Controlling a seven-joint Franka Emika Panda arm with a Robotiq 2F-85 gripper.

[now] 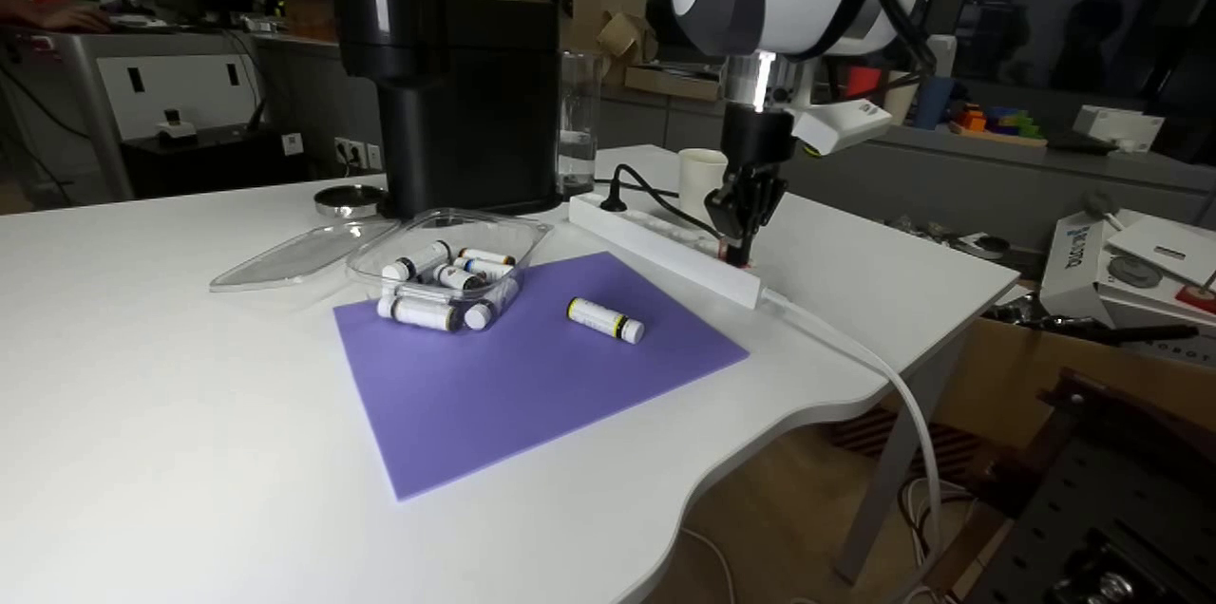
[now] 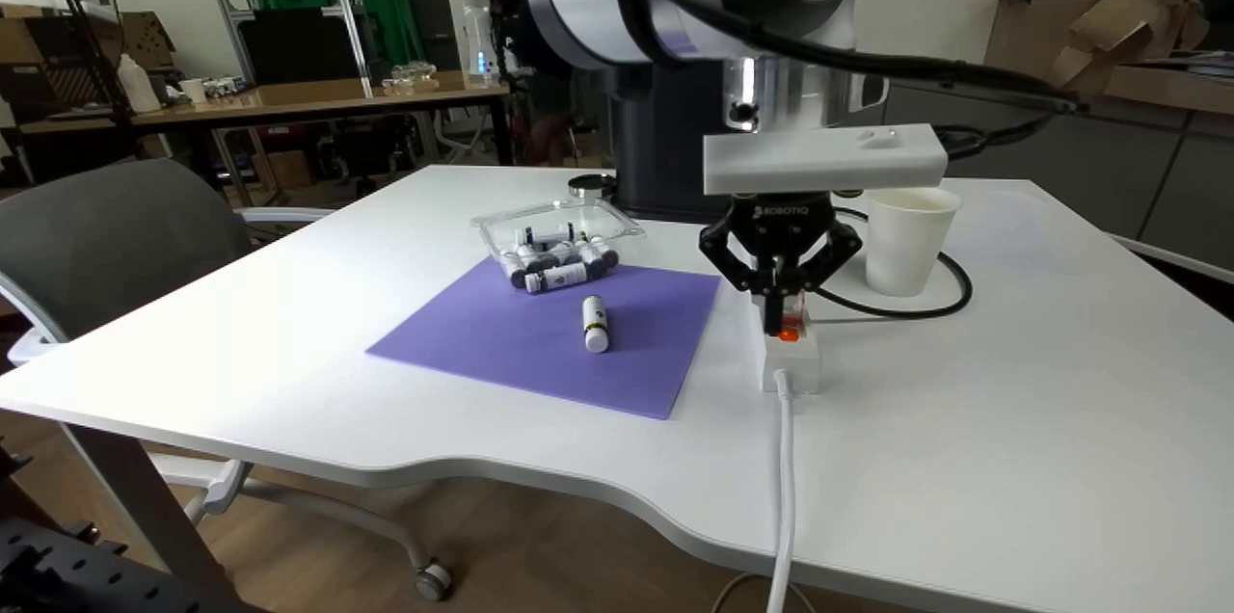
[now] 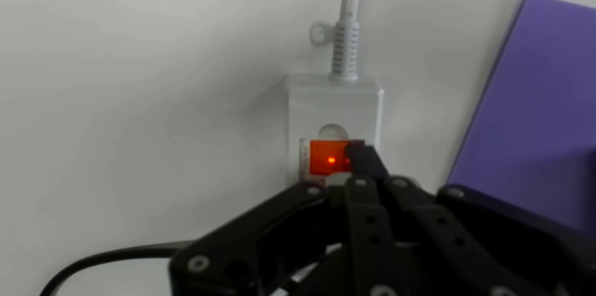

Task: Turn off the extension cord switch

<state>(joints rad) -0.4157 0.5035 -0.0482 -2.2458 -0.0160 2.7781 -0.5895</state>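
Observation:
The extension cord, a white power strip, lies on the table in both exterior views [image 1: 655, 248] [image 2: 792, 372]. Its cable end shows in the wrist view [image 3: 333, 107]. The red-orange switch [image 3: 322, 157] sits near that end, with a bright glowing spot in it. It also shows in an exterior view [image 2: 789, 334]. My gripper [image 2: 773, 309] is shut with nothing seen between its fingers and points down at the strip. In the wrist view the fingertips [image 3: 365, 158] cover the switch's side towards the purple mat. Whether they press it, I cannot tell.
A purple mat [image 1: 532, 376] with a white cylinder [image 1: 605, 319] lies beside the strip. A clear container [image 1: 451, 253] of cylinders and a black coffee machine [image 1: 475, 101] stand further back. A paper cup [image 2: 906, 242] and a black cord [image 2: 897, 312] are on the strip's other side.

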